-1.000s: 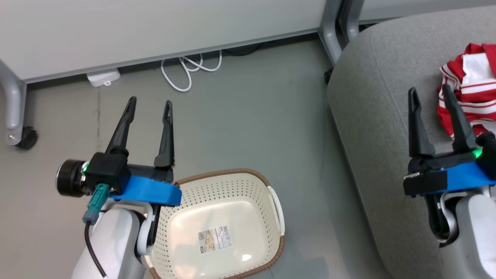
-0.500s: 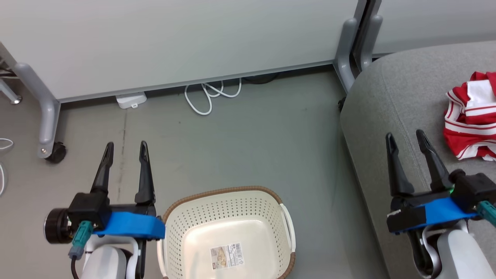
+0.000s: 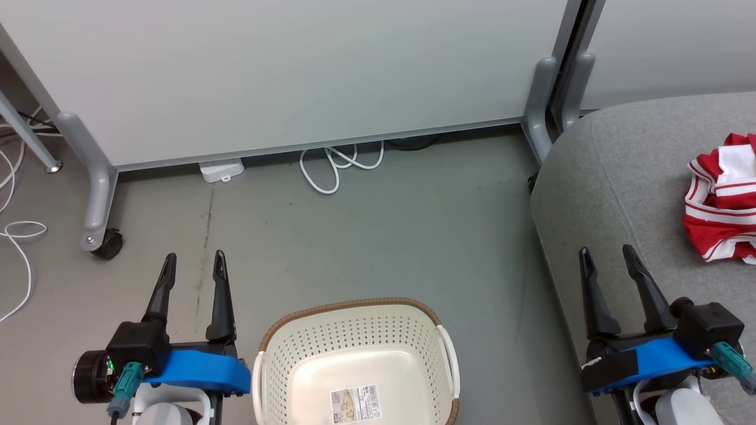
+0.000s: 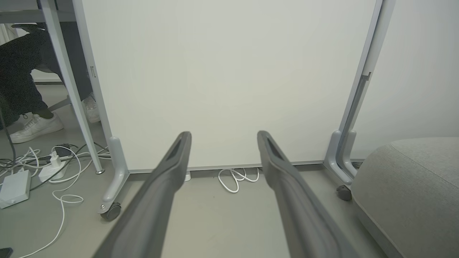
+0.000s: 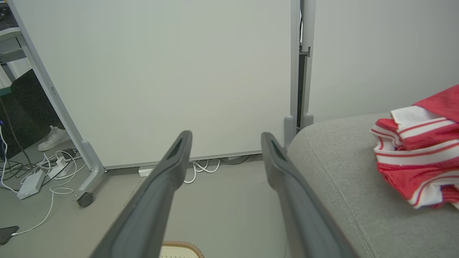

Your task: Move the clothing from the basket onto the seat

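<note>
Clothing [image 3: 720,206]: a crumpled red sports jersey garment with white stripes and trim lay bunched on the seat, towards the head view's right edge and well apart from the basket.
Seat [image 3: 620,195]: this large grey fabric-upholstered sofa with rounded edges stood on the robot's right, with the red bundle resting on its top surface.
Basket [image 3: 348,304]: this cream-white oval plastic laundry basket, with perforated sides, a brown woven-look rim and white handles, stood on the grey floor [image 3: 384,236] between the two arms. The part of its inside that showed held no garment.
Progress: the transfer had not yet been done. The basket's near end was cut off by the head view's lower edge, so a garment there could not be ruled out.
Left gripper [image 3: 195,257]: its two long dark fingers stood well apart and held nothing, over bare floor just left of the basket.
Right gripper [image 3: 606,251]: its fingers were likewise spread with nothing between them, above the sofa's front part, near the jersey but not touching it.
Writing: a small rectangular paper sticker [image 3: 355,403] on the basket's bottom carried what looked like a barcode and print too small to read. No letters, numbers or brand were legible on the jersey's visible folds.
</note>
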Robot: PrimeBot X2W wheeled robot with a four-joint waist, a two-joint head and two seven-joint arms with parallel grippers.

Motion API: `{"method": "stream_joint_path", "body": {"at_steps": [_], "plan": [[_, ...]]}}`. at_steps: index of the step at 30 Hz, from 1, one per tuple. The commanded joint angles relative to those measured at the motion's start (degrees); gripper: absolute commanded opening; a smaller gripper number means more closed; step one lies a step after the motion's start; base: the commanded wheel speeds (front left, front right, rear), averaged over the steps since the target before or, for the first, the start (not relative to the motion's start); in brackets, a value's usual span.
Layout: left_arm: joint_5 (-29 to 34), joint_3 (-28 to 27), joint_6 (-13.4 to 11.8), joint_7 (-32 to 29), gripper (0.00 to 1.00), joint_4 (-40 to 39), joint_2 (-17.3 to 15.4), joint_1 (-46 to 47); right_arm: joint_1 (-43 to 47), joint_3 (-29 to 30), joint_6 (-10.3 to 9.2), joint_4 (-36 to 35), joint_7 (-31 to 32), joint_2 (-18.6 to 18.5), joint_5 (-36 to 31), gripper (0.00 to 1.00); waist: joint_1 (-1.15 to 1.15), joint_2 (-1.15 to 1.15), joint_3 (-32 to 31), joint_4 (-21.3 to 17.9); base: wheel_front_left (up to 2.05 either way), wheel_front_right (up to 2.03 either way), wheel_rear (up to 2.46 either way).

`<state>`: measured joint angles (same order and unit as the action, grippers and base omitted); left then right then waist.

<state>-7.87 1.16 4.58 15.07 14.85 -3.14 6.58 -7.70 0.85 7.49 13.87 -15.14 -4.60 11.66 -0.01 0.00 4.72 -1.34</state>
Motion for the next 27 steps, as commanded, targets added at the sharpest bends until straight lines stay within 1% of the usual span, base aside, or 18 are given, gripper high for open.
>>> {"method": "stream_joint_path", "body": {"at_steps": [1,14,15,19,27], "plan": [[0.36,-0.22,0.24,0.14,1.0,0.16,0.13,-0.34,0.65,-0.03,0.01,0.15,0.0,0.26,-0.05,1.0,0.01,0.0,-0.03,0.08,0.0,0.0,0.0],[-0.68,0.15,0.76,0.14,1.0,0.91,0.26,-0.47,0.77,-0.72,0.01,1.5,0.0,0.75,0.44,1.0,0.01,0.0,-0.24,0.58,0.0,0.0,0.0],[-0.83,-0.07,0.54,-0.02,0.0,1.03,0.2,-0.26,0.02,-0.66,0.0,1.57,0.01,0.63,0.28,0.0,0.01,0.0,-0.25,0.59,0.0,0.0,0.0],[-1.44,-0.31,0.53,-0.66,0.0,3.08,0.26,-1.46,0.45,-0.55,0.0,3.47,0.27,0.79,0.94,0.0,0.01,0.0,-0.29,0.6,0.0,0.0,0.0],[-10.55,-1.45,0.8,-3.27,0.0,3.01,0.26,-0.92,0.35,0.32,0.0,3.24,2.78,0.89,9.72,0.0,0.01,0.0,-0.59,0.65,0.0,0.0,0.0]]}}
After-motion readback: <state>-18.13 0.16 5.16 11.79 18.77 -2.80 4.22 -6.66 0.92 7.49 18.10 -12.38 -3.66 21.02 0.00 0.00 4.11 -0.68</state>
